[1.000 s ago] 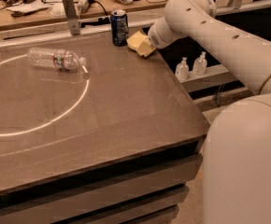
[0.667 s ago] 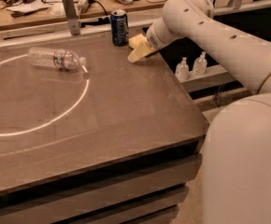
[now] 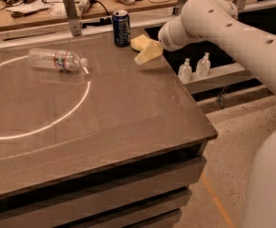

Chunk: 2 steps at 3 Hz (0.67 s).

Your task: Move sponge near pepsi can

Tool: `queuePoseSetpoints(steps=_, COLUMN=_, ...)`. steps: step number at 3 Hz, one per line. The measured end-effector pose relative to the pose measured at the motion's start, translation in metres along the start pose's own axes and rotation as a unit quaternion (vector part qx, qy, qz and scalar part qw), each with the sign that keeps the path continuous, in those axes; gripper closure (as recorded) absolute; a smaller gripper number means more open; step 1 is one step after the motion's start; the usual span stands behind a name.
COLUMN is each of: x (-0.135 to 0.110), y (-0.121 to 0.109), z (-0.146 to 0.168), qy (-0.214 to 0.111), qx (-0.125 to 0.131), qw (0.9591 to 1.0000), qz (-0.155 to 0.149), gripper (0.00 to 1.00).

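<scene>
Item 1, my gripper: hung low over the far right corner of the table, its pale tip just in front of the sponge. It was spread wide, but I could not tell whether it touched the foam.

Item 2, sponge: pale yellow, apparently lying flat on the table just to the right of the pepsi can. I judged the placing all but done.

Item 3, pepsi can: upright at the far edge, dark blue.

Item 4, water bottle: on its side, well to the left, inside the ring of light.

Hazards: if my gripper still touched the foam, pulling back could drag the sponge away from the can or off the nearby right edge. A sideways swing could clip the can and tip it.

Changes against the earlier view: sponge and gripper had read as one yellow lump beside the can. Here the sponge showed apart, with my gripper drawn slightly to the right. Can and bottle had not moved.
</scene>
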State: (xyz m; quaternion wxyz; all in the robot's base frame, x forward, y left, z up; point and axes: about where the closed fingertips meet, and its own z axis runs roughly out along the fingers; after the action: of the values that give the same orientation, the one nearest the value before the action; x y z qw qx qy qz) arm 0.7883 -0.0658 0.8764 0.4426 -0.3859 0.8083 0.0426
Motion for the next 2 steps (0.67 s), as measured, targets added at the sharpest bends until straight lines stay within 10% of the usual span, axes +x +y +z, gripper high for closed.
queuePoseSetpoints(steps=2, x=0.026, y=-0.006, z=-0.109, qy=-0.016, qx=0.041, qw=0.999, qz=-0.001, gripper=0.0)
